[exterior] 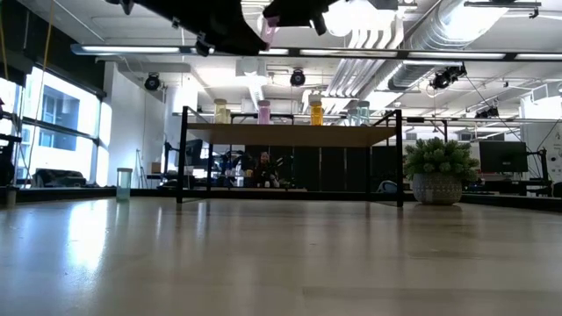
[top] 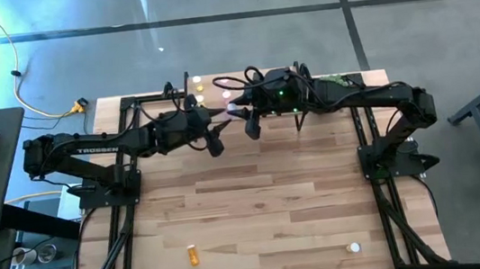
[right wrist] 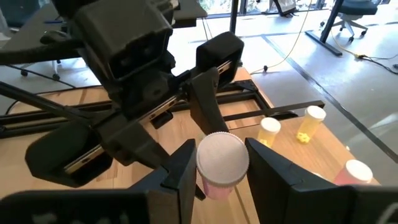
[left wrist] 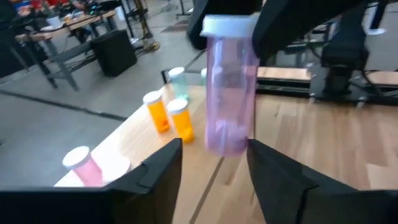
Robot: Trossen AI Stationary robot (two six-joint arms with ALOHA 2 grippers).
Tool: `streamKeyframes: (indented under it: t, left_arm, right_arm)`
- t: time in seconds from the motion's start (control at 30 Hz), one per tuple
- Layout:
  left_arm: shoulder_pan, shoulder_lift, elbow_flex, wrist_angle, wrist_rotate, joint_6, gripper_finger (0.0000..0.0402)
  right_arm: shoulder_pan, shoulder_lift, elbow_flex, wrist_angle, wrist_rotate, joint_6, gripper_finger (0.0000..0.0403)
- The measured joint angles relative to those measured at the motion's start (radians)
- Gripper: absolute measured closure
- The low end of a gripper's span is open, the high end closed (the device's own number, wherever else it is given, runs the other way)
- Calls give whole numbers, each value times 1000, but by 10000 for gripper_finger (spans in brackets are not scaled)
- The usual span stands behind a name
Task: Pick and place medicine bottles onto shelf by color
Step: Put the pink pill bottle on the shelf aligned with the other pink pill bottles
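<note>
High view: left arm (top: 97, 151) reads "TROSSEN"; pink bottle (left wrist: 229, 93) unlabelled.

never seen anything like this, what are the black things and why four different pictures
The black things are two robot arms bolted at a wooden table, each ending in a two-finger gripper. One picture looks straight down from above, one looks level across the tabletop, and two come from cameras on the arms' wrists. The arms meet above the far side of the table. The right gripper is shut on a pink bottle with a white cap, holding it up between the fingers of the left gripper, which are open around it. More small bottles stand on the shelf at the back. An orange bottle and a white-capped one sit near the front edge.
</note>
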Motion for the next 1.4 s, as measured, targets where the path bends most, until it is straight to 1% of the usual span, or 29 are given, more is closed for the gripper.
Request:
streamKeyframes:
  t: [0.13,0.23,0.5,0.73,1.07,1.4]
  left_arm:
    - [0,-1,0,-40,-58,-9,200]
    - [0,-15,0,-83,-89,-10,188]
    - [0,-81,0,-164,-103,-36,190]
    - [0,-141,0,-222,-102,-50,190]
    - [0,-143,0,-232,-98,-54,190]
    - [0,-143,0,-240,-98,-61,190]
  right_arm:
    - [-24,0,0,0,-1,0,295]
    - [-46,4,0,0,0,0,295]
    - [-87,63,0,-6,0,3,295]
    - [-94,115,0,0,0,3,295]
    - [-99,191,0,6,-3,1,295]
    - [-103,212,0,17,-4,-6,295]
